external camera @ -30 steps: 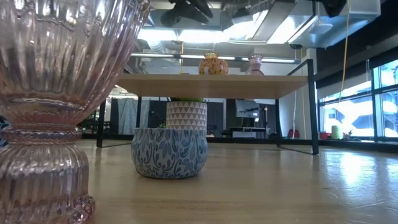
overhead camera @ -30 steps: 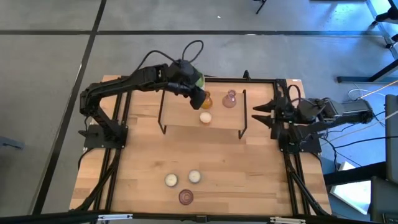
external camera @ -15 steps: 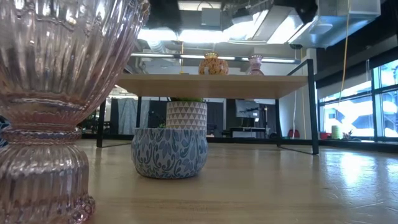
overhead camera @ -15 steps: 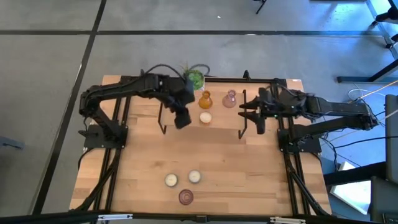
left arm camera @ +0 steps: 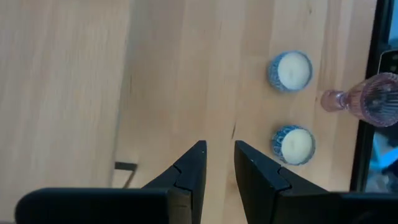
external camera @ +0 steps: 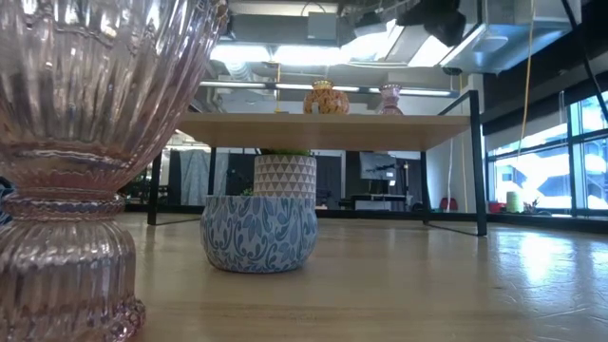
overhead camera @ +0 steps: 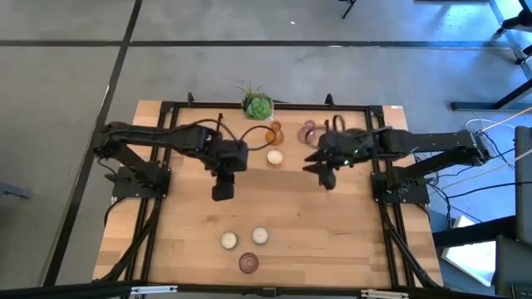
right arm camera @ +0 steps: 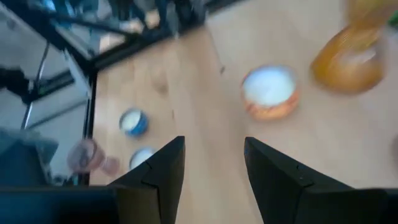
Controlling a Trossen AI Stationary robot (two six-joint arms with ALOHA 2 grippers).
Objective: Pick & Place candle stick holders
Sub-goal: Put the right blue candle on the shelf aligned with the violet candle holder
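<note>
Pale wooden tabletop point(overhead camera: 332, 241) lies under both empty grippers: left gripper point(overhead camera: 223, 193) narrowly parted, right gripper point(overhead camera: 324, 176) partly open.

Outward sit six candle stick holders: three cream-white round ones point(overhead camera: 260, 236), two pinkish-purple glass point(overhead camera: 248, 263), one amber glass point(overhead camera: 273, 133).

Both the high and low views show the raised wooden shelf point(external camera: 323, 131) bearing amber and pink glass.

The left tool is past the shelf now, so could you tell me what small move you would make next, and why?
I would probably carry the left tool farther toward the near edge and lower it over one of the two cream-white holders. Its fingers stand slightly apart with nothing between them, and both holders and the pinkish-purple glass holder lie just ahead on the table.
</note>
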